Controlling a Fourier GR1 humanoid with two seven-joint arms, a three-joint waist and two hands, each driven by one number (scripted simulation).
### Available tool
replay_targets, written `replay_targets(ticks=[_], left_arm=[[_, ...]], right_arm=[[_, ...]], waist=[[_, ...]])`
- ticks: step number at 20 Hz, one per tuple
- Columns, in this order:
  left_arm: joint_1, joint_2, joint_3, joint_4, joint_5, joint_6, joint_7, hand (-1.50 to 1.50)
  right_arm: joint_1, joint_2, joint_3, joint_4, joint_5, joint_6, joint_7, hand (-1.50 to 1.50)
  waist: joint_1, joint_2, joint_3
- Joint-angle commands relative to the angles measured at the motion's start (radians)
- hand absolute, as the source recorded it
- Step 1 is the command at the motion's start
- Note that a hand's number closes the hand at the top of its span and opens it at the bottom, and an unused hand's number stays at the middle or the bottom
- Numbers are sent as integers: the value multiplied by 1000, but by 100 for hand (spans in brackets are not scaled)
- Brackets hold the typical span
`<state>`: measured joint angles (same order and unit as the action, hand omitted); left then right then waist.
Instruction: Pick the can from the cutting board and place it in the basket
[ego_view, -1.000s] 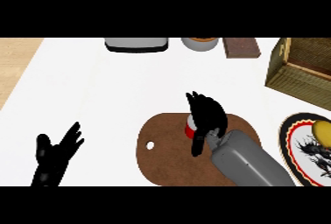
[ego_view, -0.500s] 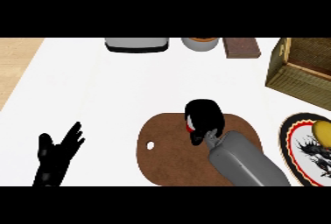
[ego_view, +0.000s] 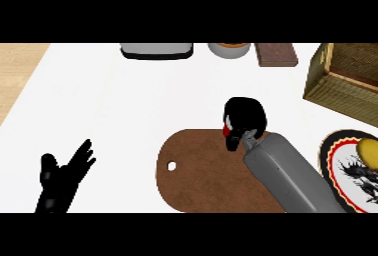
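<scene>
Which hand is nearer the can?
Right. The right hand is curled round the can over the cutting board; the left hand rests open far to its left.

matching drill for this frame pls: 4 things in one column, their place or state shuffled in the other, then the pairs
1. can
2. basket
3. left hand
4. plate

A. far right corner of the counter
B. open, resting at lower left
C. right edge, patterned, yellow item on it
D. lifted off the cutting board, right hand curled round it

Pairs: 1-D, 2-A, 3-B, 4-C
</scene>
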<state>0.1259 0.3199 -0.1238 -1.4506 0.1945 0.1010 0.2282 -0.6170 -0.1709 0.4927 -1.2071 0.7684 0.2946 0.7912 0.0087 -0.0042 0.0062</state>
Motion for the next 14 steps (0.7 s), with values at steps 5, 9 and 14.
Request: replay_targets(ticks=[5, 9, 14], left_arm=[[16, 5, -2, -12, -23, -3, 53, 0], [28, -31, -13, 49, -24, -12, -12, 0], [36, -29, -1, 21, -17, 4, 11, 0]], right_arm=[[-156, 2, -162, 213, 76, -100, 91, 150], [-232, 42, -248, 126, 71, -235, 160, 150], [-304, 32, -419, -65, 45, -531, 124, 150]], waist=[[7, 7, -6], [3, 6, -7], [-10, 0, -5]])
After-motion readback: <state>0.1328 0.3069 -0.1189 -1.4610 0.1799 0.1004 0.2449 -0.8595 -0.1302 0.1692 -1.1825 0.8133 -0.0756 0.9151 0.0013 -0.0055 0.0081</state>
